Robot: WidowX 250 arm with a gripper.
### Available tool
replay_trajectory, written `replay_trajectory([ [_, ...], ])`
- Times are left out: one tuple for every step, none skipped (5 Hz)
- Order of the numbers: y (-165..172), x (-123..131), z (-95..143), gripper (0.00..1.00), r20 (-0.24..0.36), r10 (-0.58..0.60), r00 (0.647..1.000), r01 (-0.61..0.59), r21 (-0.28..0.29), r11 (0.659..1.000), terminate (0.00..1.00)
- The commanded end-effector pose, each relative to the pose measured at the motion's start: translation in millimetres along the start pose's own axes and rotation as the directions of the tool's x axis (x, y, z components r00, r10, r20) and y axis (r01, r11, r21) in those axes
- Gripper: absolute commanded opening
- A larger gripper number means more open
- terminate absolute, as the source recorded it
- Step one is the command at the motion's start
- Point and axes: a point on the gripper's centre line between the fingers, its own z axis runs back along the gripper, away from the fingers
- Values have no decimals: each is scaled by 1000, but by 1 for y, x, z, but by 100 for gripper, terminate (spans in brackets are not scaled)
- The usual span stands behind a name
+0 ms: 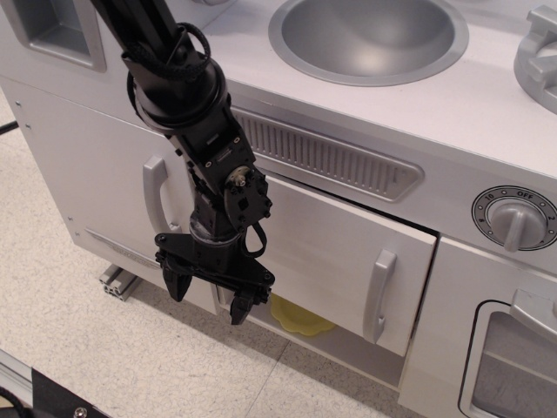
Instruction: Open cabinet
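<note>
Observation.image: one cabinet door [344, 261] ajar, one tool [209, 296] spread.

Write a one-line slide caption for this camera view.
Open gripper hangs beside the ajar white cabinet door, yellow object visible beneath.

The claw [211, 296] and arm hide the cabinet door's [348, 261] left edge.
</note>
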Motion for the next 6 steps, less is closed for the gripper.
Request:
replay_trajectory([
  [0, 0, 0, 100, 0, 0, 1000, 0, 0, 1000, 0],
  [-38, -1, 6, 100, 47, -59, 997, 62, -70, 996, 0],
  [-68, 1, 21, 100, 83, -94, 992, 103, -112, 988, 0],
  [-98, 7, 33, 100, 125, -135, 983, 155, -168, 974, 0],
  [-120, 14, 41, 100, 154, -138, 978, 167, -189, 968, 0],
  [-134, 24, 51, 100, 186, -129, 974, 168, -211, 963, 0],
])
